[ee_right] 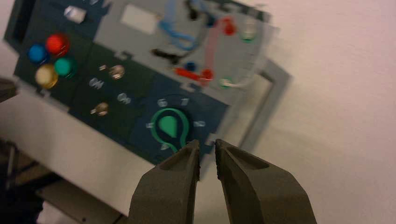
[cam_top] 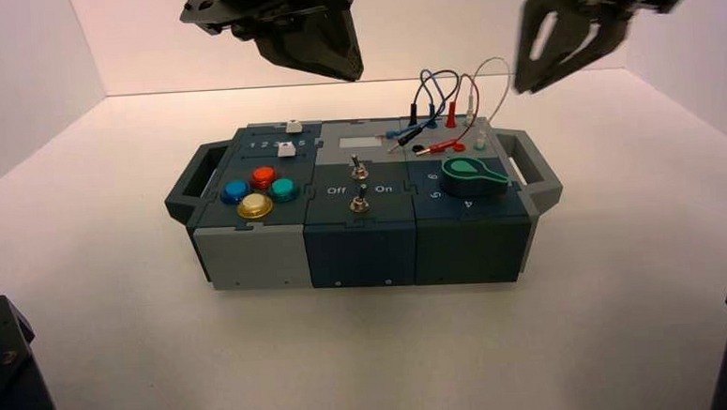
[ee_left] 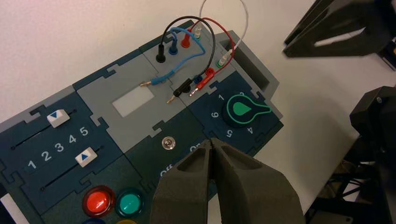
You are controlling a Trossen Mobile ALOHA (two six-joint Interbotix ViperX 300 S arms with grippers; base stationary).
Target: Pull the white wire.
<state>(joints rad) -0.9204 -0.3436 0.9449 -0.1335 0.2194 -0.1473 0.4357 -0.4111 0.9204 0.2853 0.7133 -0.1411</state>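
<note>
We have our right gripper [cam_top: 526, 91] near the white wire [cam_top: 493, 60] at the box's [cam_top: 362, 252] two o'clock, fingers slightly open, empty, probably for gripping its loop; our left waits at twelve, fingers closed, empty.

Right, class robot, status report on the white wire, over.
Right gripper over the box's right side, empty; left gripper above the middle; white wire plugged in at both ends.

White wire [ee_left: 246, 19] arches, both ends plugged in
</note>
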